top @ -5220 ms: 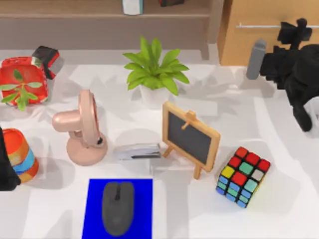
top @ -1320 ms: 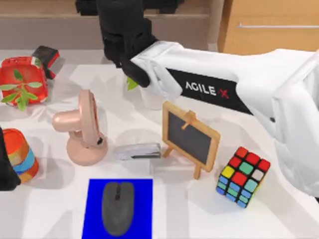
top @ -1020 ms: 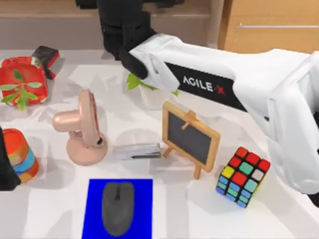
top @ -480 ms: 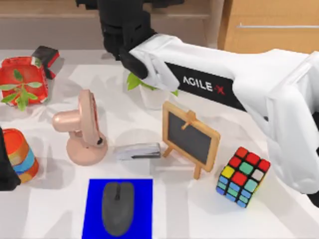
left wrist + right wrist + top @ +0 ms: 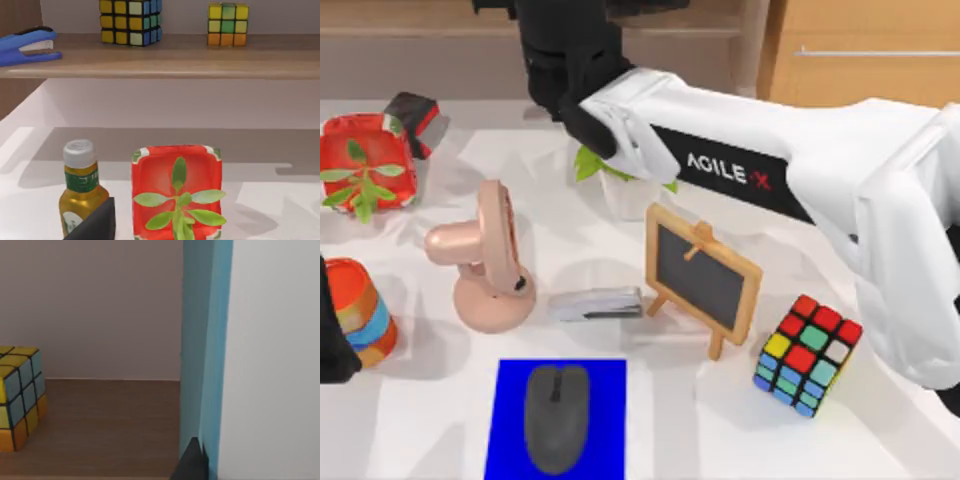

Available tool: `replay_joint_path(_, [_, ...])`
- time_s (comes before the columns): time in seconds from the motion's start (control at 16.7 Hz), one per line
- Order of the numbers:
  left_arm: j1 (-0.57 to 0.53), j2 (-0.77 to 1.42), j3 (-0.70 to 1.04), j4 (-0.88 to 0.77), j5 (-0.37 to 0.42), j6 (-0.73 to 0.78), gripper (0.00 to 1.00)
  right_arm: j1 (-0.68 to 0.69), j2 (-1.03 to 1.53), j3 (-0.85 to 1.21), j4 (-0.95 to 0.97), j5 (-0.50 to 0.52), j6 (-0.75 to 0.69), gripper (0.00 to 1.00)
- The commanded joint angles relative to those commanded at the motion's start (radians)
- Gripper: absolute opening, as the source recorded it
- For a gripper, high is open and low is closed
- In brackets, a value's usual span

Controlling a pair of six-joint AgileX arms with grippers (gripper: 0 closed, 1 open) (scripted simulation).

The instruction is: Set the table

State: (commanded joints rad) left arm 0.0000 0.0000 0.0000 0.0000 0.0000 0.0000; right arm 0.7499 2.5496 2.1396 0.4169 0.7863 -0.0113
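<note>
Nothing has moved; right pincer (image 5: 565, 40) at the shelf (image 5: 420, 30), fingers hidden.

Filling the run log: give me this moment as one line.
right arm: stretched over the potted plant toward the shelf | left arm: parked at table left edge | mouse: on blue mat
</note>
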Motion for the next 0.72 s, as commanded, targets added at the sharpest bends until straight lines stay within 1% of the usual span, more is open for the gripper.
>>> replay_joint_path(0.06, [0.000, 0.000, 0.000, 0.000, 0.000, 0.000, 1.00, 0.000, 0.000, 0.000, 0.000, 0.000, 0.000, 0.00])
replay_joint_path(0.6, [0.000, 0.000, 0.000, 0.000, 0.000, 0.000, 1.00, 0.005, -0.005, -0.003, 0.001, 0.001, 0.002, 0.00])
replay_joint_path(0.72, [0.000, 0.000, 0.000, 0.000, 0.000, 0.000, 1.00, 0.014, -0.031, -0.037, 0.011, 0.010, 0.002, 0.00])
